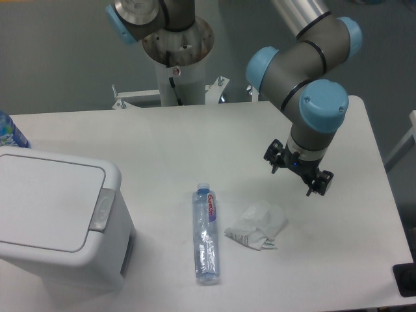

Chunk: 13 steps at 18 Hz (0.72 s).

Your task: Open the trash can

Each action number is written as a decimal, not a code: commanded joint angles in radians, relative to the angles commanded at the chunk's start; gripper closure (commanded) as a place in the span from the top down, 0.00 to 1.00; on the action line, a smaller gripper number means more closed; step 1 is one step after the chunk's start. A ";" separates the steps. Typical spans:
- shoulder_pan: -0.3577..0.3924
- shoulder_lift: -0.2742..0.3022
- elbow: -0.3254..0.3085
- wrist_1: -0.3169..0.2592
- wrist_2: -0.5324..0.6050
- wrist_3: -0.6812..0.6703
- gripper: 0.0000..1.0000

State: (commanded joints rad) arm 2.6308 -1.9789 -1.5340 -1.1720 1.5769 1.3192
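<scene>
The trash can (58,227) is a large white boxy bin standing at the front left of the table. Its flat lid (45,201) lies shut, and the grey push button (101,209) sits on the right edge of the top. My gripper (297,174) hangs over the right half of the table, far to the right of the bin and not touching it. It points down with its black fingers (321,182) spread apart and nothing between them.
A clear plastic bottle (206,235) lies on the table between the bin and the gripper. A crumpled white wrapper (257,227) lies just below the gripper. A blue bottle (9,133) shows at the left edge. A black object (405,279) sits at the front right corner.
</scene>
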 joint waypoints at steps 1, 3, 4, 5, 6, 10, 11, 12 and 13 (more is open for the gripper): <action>0.000 -0.002 0.000 0.000 0.000 0.002 1.00; 0.000 -0.002 0.000 0.000 0.000 0.000 1.00; 0.000 -0.002 0.000 0.000 0.000 0.000 1.00; 0.000 -0.002 0.000 0.000 0.000 0.000 1.00; 0.000 -0.002 0.000 0.000 0.000 0.000 1.00; -0.006 0.002 0.011 0.002 -0.008 -0.008 1.00; -0.008 0.005 0.015 0.002 -0.026 -0.026 1.00; -0.008 0.008 0.017 0.002 -0.053 -0.050 1.00; -0.009 0.011 0.018 0.002 -0.078 -0.073 1.00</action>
State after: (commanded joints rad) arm 2.6216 -1.9681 -1.5156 -1.1704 1.4989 1.2458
